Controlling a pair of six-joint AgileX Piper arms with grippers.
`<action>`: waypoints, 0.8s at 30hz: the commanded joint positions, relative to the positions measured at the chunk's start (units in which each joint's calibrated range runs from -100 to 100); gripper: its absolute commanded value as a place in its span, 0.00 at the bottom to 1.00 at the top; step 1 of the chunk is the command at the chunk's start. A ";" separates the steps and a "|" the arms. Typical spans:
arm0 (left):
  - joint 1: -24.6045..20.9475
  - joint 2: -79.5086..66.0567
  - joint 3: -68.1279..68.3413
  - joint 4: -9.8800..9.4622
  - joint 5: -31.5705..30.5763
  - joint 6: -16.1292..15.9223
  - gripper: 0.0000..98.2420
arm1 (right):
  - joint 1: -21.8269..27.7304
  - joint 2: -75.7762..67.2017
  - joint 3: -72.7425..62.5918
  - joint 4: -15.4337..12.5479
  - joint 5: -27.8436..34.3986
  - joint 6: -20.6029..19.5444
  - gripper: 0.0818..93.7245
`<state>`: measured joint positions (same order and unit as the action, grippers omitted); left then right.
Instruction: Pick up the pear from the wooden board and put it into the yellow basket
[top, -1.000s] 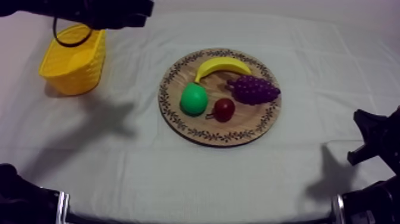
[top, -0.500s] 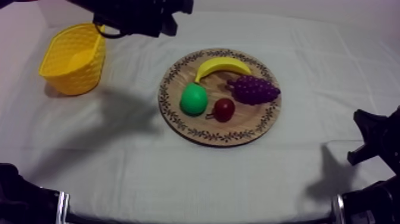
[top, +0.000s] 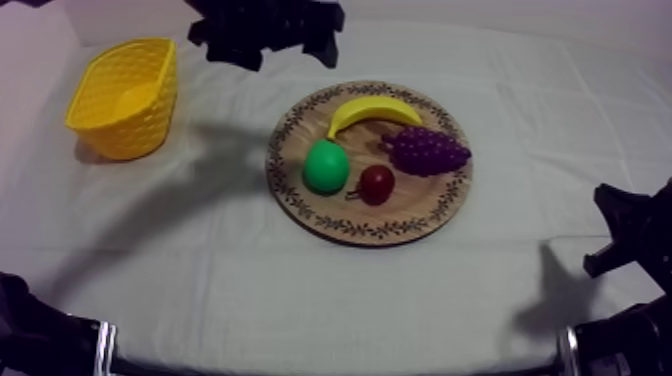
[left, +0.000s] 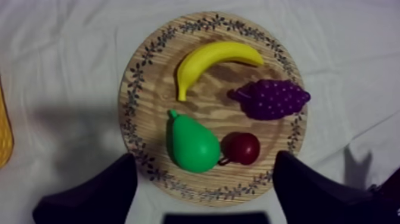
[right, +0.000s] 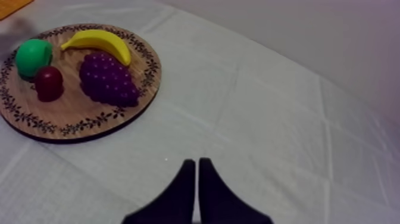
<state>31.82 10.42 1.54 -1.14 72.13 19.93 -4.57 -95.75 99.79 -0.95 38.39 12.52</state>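
The pear (left: 191, 143) lay on the board (left: 149, 89). The left gripper (left: 203, 158) hung above it, fingers (left: 101, 190) wide, one each side, not touching. The right gripper (right: 197, 164) was pressed together, far off.

Dim, cool light from above, soft broad shadow across the worktop (top: 330, 290) toward its left edge, fainter one near its right edge.
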 joint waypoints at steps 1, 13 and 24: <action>-0.03 3.07 -0.98 0.06 0.05 -0.03 0.91 | -0.02 -0.01 -0.01 0.00 0.00 0.01 0.00; -0.01 16.49 -3.76 2.26 -1.50 -1.34 0.94 | -0.02 -0.01 -0.01 0.00 0.00 0.01 0.00; -0.21 26.74 -5.32 3.26 -2.32 -2.53 0.97 | -0.02 -0.01 -0.01 0.00 0.00 0.01 0.00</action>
<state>31.64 36.45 -3.97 2.05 69.84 17.40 -4.57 -95.75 99.79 -0.95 38.39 12.52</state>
